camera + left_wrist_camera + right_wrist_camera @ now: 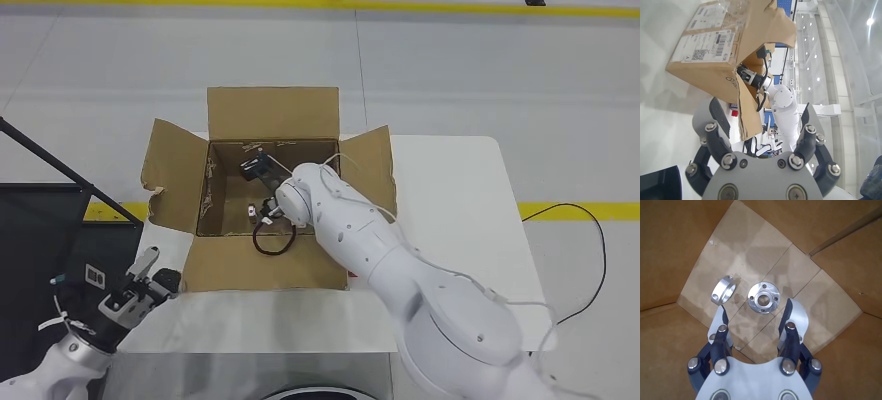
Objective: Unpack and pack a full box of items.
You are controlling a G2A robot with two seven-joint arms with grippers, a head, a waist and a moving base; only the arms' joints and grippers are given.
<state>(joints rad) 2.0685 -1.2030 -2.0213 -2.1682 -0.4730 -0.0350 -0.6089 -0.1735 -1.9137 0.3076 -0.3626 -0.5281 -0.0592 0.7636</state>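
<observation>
1. The cardboard box stands on the left half of the tabletop. All four of its flaps are folded outward.
2. The right arm enters the box from above. The right gripper sits low inside, near the middle.
3. In the right wrist view, the right gripper has its fingers spread and grasps nothing. It is poised over the box floor.
4. Two metal parts lie on the box floor near its middle, side by side and not touching:
   - A round flange lies flat. It has a centre bore and four small holes around it, and it sits between the spread fingertips.
   - A ring collar sits just beside one fingertip. Its outer wall, with two small holes, faces the camera. It does not lie flat.
5. The left gripper is at the tabletop's left edge, near the near-left corner and just outside the box's near flap.
6. In the left wrist view, the left gripper has its fingers released and holds nothing. It points at a box corner with a torn edge.
7. Printed labels are stuck to the outer box wall facing the left gripper.
</observation>
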